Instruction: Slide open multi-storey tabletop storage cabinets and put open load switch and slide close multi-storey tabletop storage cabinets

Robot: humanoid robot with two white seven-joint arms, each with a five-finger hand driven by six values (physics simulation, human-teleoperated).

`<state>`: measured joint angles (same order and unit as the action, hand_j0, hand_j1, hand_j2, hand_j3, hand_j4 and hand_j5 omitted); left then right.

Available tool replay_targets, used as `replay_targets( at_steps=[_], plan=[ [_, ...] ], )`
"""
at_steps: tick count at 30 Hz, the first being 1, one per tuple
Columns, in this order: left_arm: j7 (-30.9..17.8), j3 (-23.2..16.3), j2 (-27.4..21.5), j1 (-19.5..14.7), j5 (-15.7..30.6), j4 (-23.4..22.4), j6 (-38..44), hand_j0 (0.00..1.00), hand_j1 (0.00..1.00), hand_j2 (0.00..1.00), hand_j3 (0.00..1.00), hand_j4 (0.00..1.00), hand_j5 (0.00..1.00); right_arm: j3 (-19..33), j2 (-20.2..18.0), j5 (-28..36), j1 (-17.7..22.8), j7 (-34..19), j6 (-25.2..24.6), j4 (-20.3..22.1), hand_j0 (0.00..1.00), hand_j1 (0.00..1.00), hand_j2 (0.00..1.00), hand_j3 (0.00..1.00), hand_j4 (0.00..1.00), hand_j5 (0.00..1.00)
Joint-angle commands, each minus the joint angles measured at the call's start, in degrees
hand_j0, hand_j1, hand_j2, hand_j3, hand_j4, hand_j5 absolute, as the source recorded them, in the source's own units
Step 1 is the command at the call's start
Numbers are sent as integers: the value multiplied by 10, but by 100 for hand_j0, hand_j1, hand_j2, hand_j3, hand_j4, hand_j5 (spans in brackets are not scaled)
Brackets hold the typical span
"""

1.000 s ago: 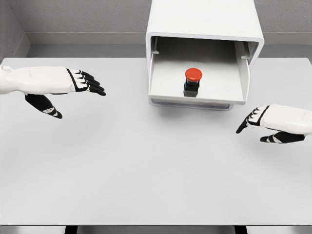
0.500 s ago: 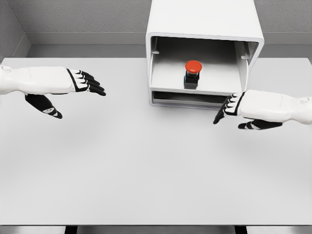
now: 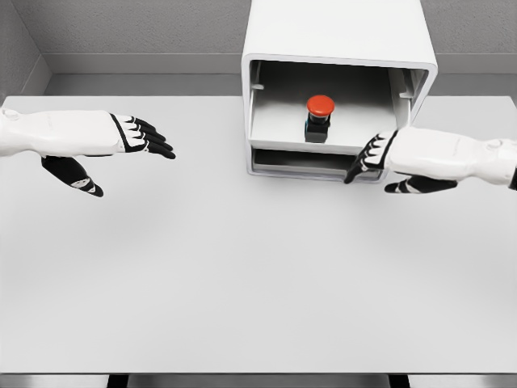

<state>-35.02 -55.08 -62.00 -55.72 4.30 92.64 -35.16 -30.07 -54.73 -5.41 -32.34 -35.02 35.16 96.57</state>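
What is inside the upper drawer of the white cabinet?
A red-capped black switch stands alone in the white cabinet's upper drawer. Its front right corner is covered by the right hand.

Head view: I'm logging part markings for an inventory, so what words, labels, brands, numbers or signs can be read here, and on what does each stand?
None: no readable text shows anywhere in this view.
White tabletop storage cabinet: plain, no label.
Red-capped black load switch in the drawer: no legible marking.
White-and-black left hand and right hand: only patterning, no writing.
Grey table: bare of print.
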Motion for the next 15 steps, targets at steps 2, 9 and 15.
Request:
replay_targets(
  at_steps=[2,9,15],
  plan=[
    [0,1,0,0,4,0,2,100,100,100,100,100,100,-13,4,2,0,0,-2,-2,72,72,72,72,72,72],
    [0,1,0,1,4,1,2,100,100,100,100,100,100,-46,22,-7,-23,0,-2,-27,72,72,72,72,72,72],
    [0,1,0,1,4,0,2,100,100,100,100,100,100,-46,29,-7,-27,0,-2,-44,72,72,72,72,72,72]
  ],
)
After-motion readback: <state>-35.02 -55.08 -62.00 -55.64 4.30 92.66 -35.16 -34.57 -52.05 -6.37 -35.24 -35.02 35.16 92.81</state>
